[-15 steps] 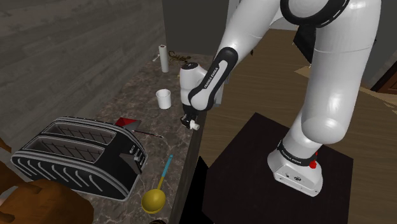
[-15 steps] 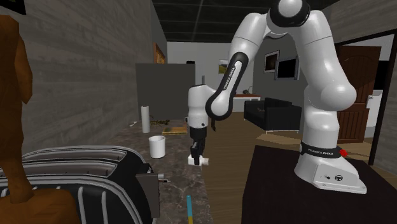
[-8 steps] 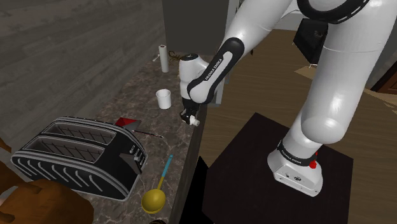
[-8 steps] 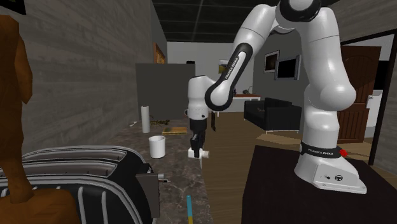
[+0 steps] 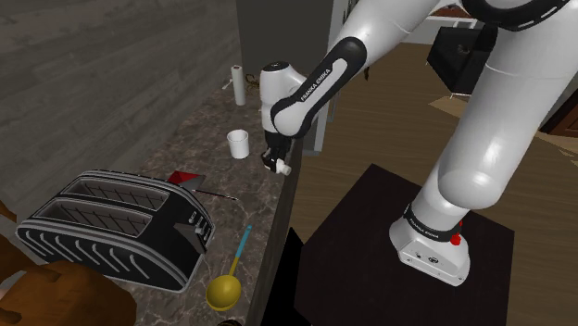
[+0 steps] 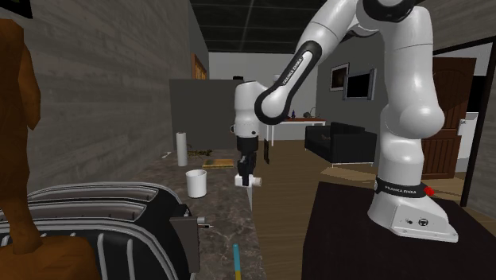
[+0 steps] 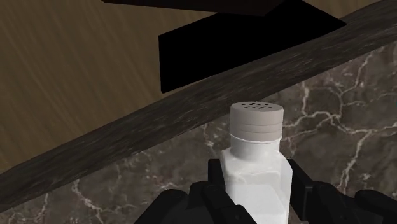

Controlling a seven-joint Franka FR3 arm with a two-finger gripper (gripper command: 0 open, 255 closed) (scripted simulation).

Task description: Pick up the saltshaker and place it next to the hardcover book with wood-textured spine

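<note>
My black gripper [image 5: 275, 161] [image 6: 244, 170] [image 7: 256, 198] is shut on the saltshaker [image 5: 283, 169] [image 6: 249, 182] [image 7: 256, 167], a white glass shaker with a pale perforated cap. It hangs tilted a little above the dark marble counter [image 5: 213, 148] [image 7: 331, 121], close to the counter's edge. The fingers [image 7: 215, 181] clasp the shaker's body from both sides. A flat brownish book [image 6: 219, 162] [image 5: 267, 85] lies at the counter's far end, well beyond the gripper.
A white cup [image 5: 238, 144] [image 6: 196, 183] stands just beside the gripper, toward the wall. A white roll [image 5: 239, 83] [image 6: 181, 148] stands near the book. Nearer are a black toaster [image 5: 111, 222], a red item [image 5: 185, 177] and a yellow spoon [image 5: 224, 291]. Wood floor [image 7: 76, 83] lies past the edge.
The gripper has risen with the saltshaker.
</note>
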